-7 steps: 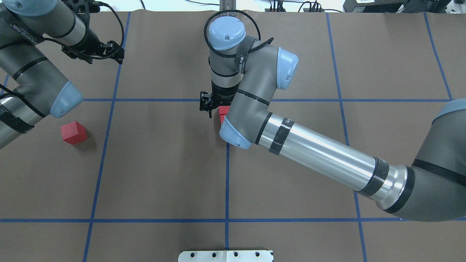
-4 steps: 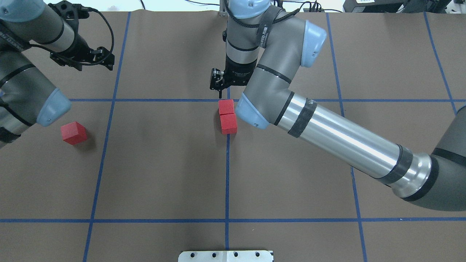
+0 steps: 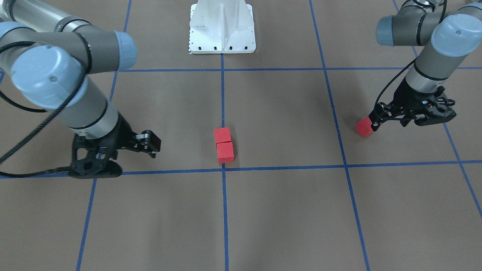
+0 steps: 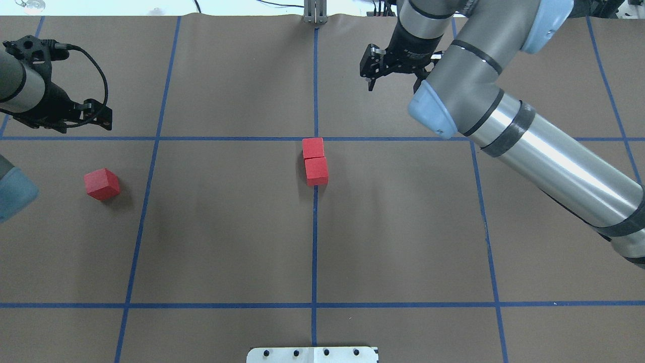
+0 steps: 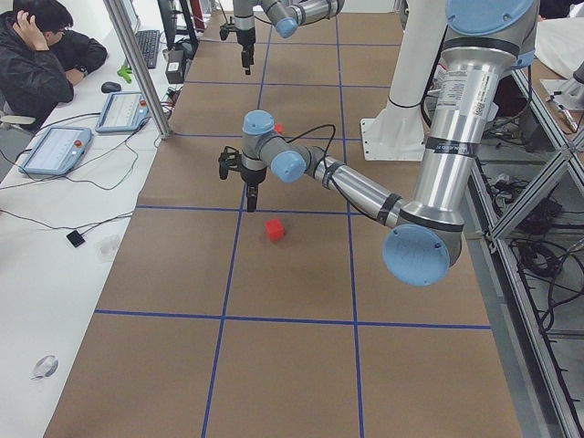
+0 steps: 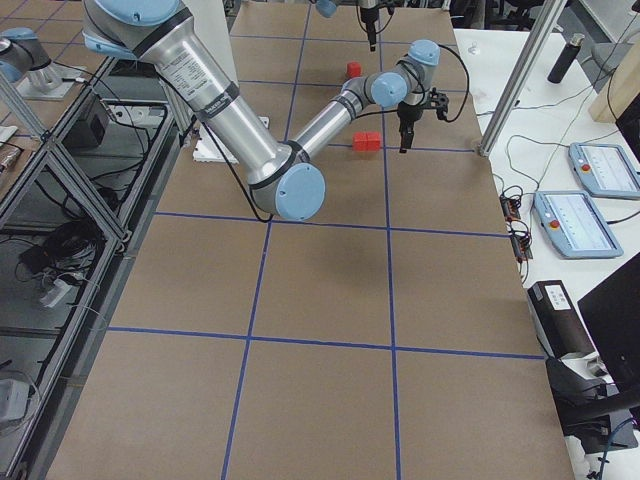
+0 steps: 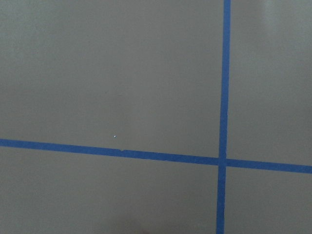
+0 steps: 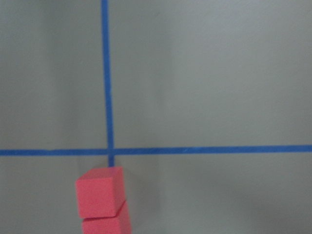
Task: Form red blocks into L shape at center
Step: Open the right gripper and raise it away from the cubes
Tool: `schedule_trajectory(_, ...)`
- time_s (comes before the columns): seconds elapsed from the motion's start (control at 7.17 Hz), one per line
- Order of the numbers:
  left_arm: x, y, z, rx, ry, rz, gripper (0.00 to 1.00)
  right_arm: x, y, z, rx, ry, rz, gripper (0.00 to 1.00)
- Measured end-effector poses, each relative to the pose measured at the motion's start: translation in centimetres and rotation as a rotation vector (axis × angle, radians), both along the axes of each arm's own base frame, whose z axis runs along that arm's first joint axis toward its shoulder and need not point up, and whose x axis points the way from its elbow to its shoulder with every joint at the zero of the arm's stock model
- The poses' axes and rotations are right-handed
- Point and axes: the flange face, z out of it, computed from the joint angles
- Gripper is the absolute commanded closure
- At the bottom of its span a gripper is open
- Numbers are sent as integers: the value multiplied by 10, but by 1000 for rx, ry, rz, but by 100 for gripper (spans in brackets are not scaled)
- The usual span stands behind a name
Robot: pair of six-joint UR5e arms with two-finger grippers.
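Observation:
Two red blocks (image 4: 312, 147) (image 4: 316, 171) lie touching in a short row on the blue line, just on the robot's side of the center crossing (image 4: 315, 138). In the right wrist view the pair (image 8: 100, 192) shows below the crossing (image 8: 110, 151). The third red block (image 4: 102, 183) sits alone far to the left, slightly turned. My left gripper (image 4: 103, 115) hovers beyond that lone block, open and holding nothing. Lifted away to the far right of the pair, my right gripper (image 4: 368, 75) is open and empty.
The white robot base (image 4: 312, 354) is at the near edge. A person sits at a side bench with tablets (image 5: 57, 149) beyond the table's far edge. Brown gridded floor lies bare around the pair.
My right gripper has drawn back from the two centre blocks, up and to the far right. My left gripper has shifted left and nearer the lone block.

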Motion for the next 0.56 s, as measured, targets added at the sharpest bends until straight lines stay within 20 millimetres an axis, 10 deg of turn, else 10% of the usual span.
schedule_trajectory(0.56, -5, 15, -23, -8, 65, -6, 0, 57, -19, 38, 33, 22, -2, 1)
